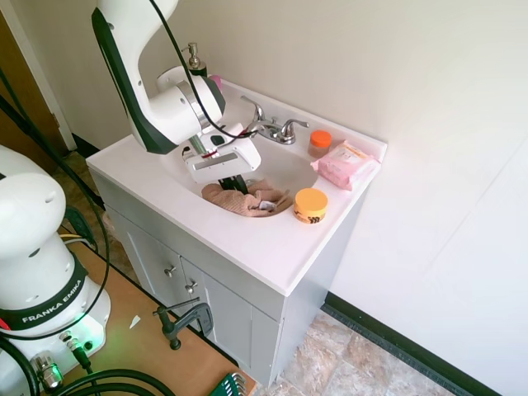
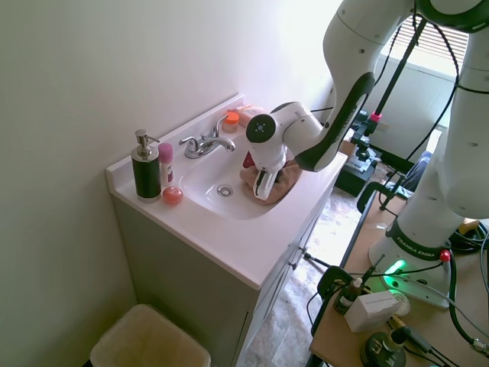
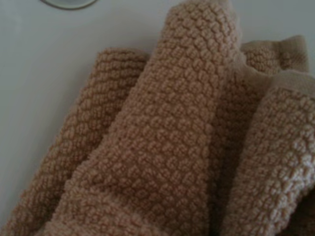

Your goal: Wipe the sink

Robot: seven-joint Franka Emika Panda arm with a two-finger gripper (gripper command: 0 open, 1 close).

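Hand [image 1: 233, 183] down in the sink [image 1: 285, 165], pinched onto a bunched tan cloth [image 1: 243, 200]; fingers mostly hidden behind the wrist block, so how tightly closed cannot be told exactly, though the cloth bunches up right under them in both outside views. Close up, nubbly waffle weave of the cloth [image 3: 162, 147] in thick folds over glossy white basin, a sliver of the chrome drain [image 3: 66, 3] just past the cloth's edge.

Sink set into the white table [image 1: 247, 247], the cloth against the basin wall on the side toward the front edge, part of it spread beyond the hand. Drain [image 2: 224, 191] just beside the hand, uncovered. Faucet [image 1: 271, 129] beyond the basin, well apart from the hand.

For a good stroke: steady downward pressure so the folds flatten against the curve rather than skate over it; path following the bowl's slope, not a straight line; grip kept firm, since a loose fold may drag out and leave the cloth behind.

Near the rim, an orange-lidded jar [image 1: 310, 205] just outside the basin, close to the cloth's far end: likely to be nudged if the sweep runs wide. Pink wipes pack [image 1: 344, 164] and small orange-capped jar [image 1: 319, 142] further back, soap dispenser [image 2: 145, 167] well clear.
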